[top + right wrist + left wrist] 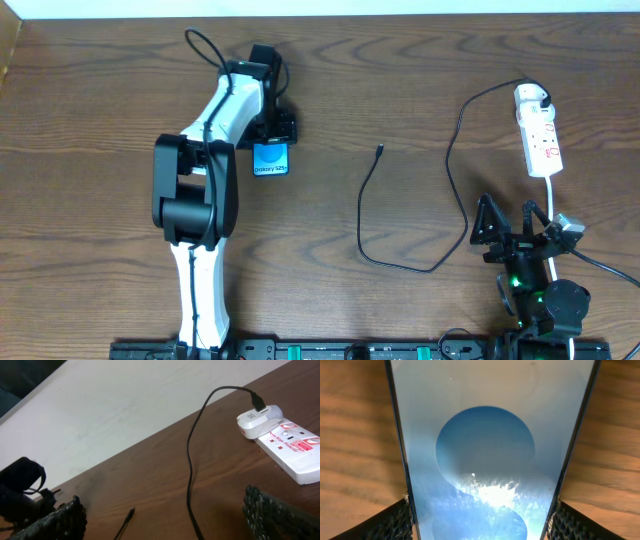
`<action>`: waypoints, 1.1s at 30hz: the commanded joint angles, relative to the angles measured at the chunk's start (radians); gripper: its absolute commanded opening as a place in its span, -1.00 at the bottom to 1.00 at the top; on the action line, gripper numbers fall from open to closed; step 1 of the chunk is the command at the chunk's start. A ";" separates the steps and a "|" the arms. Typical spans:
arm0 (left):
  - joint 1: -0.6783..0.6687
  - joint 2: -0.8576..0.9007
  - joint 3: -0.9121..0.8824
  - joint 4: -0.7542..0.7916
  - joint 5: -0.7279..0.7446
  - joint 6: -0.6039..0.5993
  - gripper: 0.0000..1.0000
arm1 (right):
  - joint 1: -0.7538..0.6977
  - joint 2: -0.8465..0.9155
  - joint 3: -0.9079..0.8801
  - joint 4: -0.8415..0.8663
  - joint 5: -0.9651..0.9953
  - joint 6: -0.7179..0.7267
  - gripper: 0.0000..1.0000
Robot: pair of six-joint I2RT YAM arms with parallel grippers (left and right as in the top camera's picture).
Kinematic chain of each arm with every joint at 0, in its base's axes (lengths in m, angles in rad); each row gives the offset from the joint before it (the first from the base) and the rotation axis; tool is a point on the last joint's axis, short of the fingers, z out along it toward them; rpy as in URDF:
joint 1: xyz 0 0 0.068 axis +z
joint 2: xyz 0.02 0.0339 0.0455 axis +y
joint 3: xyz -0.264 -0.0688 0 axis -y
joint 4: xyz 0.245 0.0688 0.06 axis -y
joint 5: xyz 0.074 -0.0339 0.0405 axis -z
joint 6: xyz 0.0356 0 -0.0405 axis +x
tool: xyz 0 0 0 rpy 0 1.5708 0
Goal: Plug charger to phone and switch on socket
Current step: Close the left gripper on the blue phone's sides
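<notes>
The phone point(271, 160) lies flat on the wooden table, its blue screen point(485, 450) filling the left wrist view. My left gripper point(272, 148) straddles its far end, and both black pads point(395, 520) press against the phone's long edges. The charger is a thin black cable point(365, 210) that loops across the table. Its connector tip point(380, 152) lies free, and its white plug point(530, 97) sits in the end of the socket point(540, 140), a white strip with red markings point(295, 452). My right gripper point(515, 232) hovers open near the front right, with cable point(189, 460) and tip point(130, 512) ahead of it.
The socket's thicker white cord point(550, 195) runs down toward the right arm's base. A black rail point(350, 350) lines the table's front edge. A pale surface point(125, 405) borders the far edge of the table.
</notes>
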State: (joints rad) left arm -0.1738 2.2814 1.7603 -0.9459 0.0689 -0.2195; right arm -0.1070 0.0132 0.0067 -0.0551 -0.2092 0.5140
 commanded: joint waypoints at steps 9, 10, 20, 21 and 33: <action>0.023 0.036 -0.036 -0.028 -0.029 0.051 0.64 | 0.004 -0.002 -0.001 -0.004 -0.006 -0.014 0.98; 0.022 0.036 -0.036 -0.024 -0.029 0.068 0.64 | 0.004 -0.002 -0.001 -0.004 -0.006 -0.014 0.98; 0.022 0.036 -0.036 0.020 -0.029 -0.031 0.65 | 0.004 -0.002 -0.001 -0.004 -0.006 -0.014 0.99; 0.022 0.036 -0.037 0.021 -0.029 -0.043 0.65 | 0.004 -0.002 -0.001 -0.004 -0.006 -0.014 0.99; 0.022 0.036 -0.040 0.021 -0.029 -0.075 0.66 | 0.004 -0.002 -0.001 -0.004 -0.006 -0.014 0.99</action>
State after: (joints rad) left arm -0.1593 2.2795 1.7561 -0.9405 0.0692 -0.2554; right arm -0.1070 0.0132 0.0067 -0.0551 -0.2092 0.5140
